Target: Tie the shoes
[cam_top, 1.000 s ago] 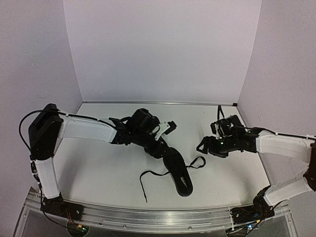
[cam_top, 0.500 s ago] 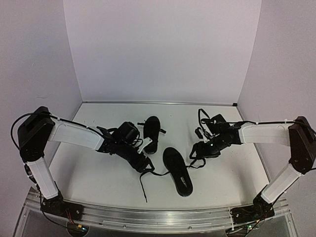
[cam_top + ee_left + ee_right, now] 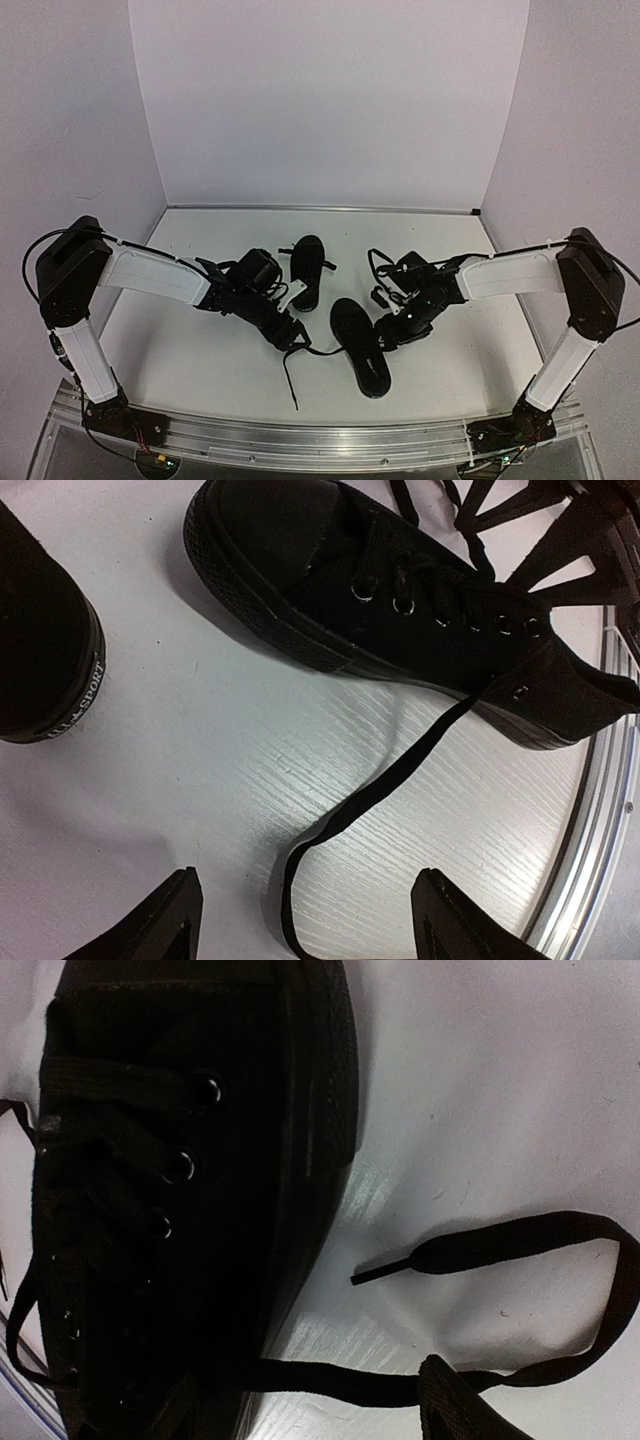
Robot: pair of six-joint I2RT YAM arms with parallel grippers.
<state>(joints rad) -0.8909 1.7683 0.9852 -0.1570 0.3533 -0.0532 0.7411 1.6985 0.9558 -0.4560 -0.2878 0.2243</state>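
The table [image 3: 200,365] is carrying both shoes: the far shoe [image 3: 307,262] is sitting out of play behind, while the near shoe [image 3: 362,350] is lying mid-table between the arms, its long axis running front to back on a slight slant. The left tool [image 3: 307,900] is hovering just beside its left flank, fingers [image 3: 165,920] spread apart, and the right tool [image 3: 395,328] is crowding the opposite flank; whether that one is apart or together, I cannot tell. So each arm is getting its own side: the left lace [image 3: 390,770] is trailing down between the spread fingers, and the right lace [image 3: 520,1245] is looping just beside the right tool's fingertip [image 3: 460,1405].
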